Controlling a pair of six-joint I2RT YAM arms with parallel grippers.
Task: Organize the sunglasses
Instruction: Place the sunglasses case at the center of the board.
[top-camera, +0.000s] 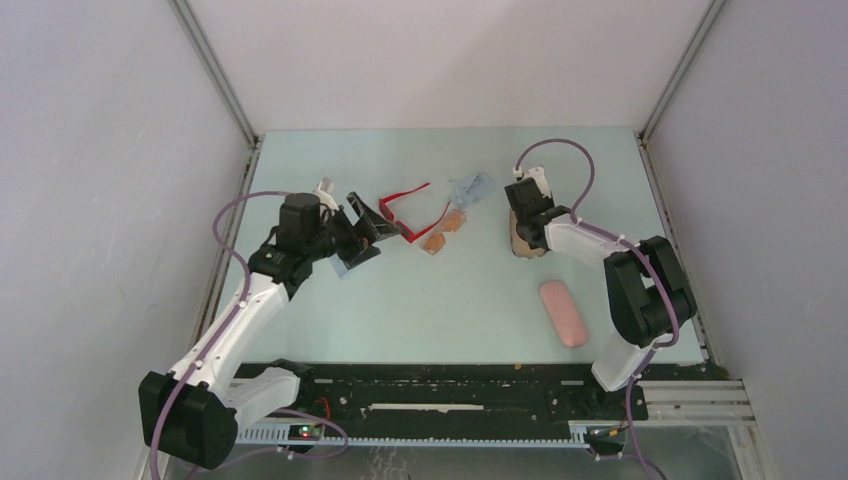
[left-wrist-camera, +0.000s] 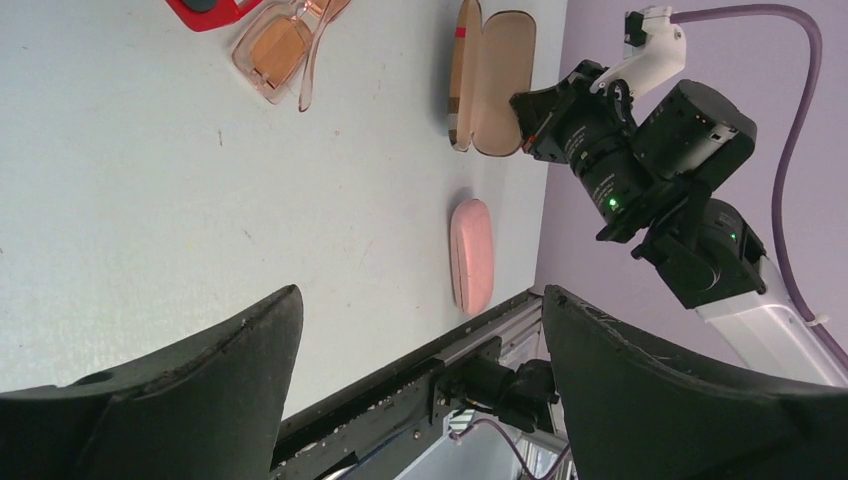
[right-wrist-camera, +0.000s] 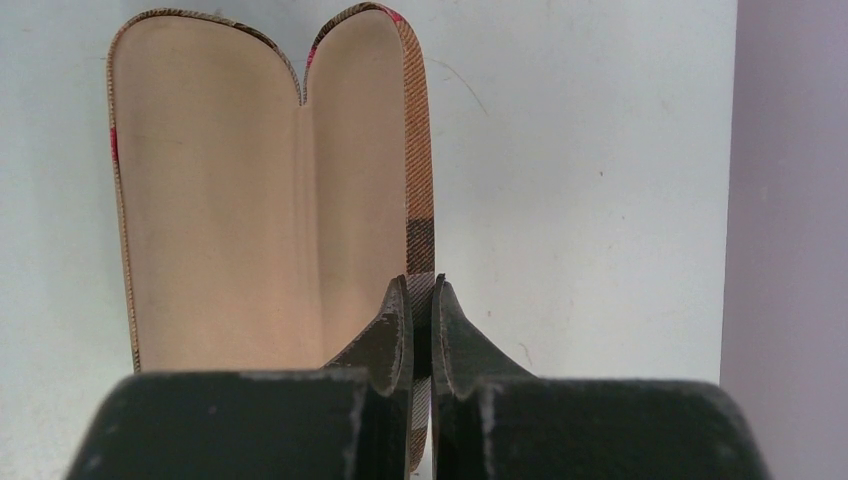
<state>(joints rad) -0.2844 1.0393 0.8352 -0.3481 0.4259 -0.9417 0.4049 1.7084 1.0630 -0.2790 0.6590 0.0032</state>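
Note:
The red-framed sunglasses (top-camera: 405, 210) lie unfolded at the table's middle back, and their corner shows in the left wrist view (left-wrist-camera: 205, 10). The slim orange-tinted sunglasses (top-camera: 445, 232) (left-wrist-camera: 285, 50) lie just right of them. My left gripper (top-camera: 378, 232) (left-wrist-camera: 420, 300) hangs open just left of the red pair, with nothing between its fingers. My right gripper (top-camera: 524, 228) (right-wrist-camera: 420, 290) is shut on the right side wall of the open plaid case (top-camera: 525, 243) (right-wrist-camera: 250, 200) (left-wrist-camera: 490, 80), whose tan lining is bare.
A closed pink case (top-camera: 563, 312) (left-wrist-camera: 472, 255) lies near the front right. A pale blue cloth (top-camera: 470, 187) sits behind the orange-tinted pair, and another pale piece (top-camera: 342, 268) peeks out under my left gripper. Metal rails edge the table.

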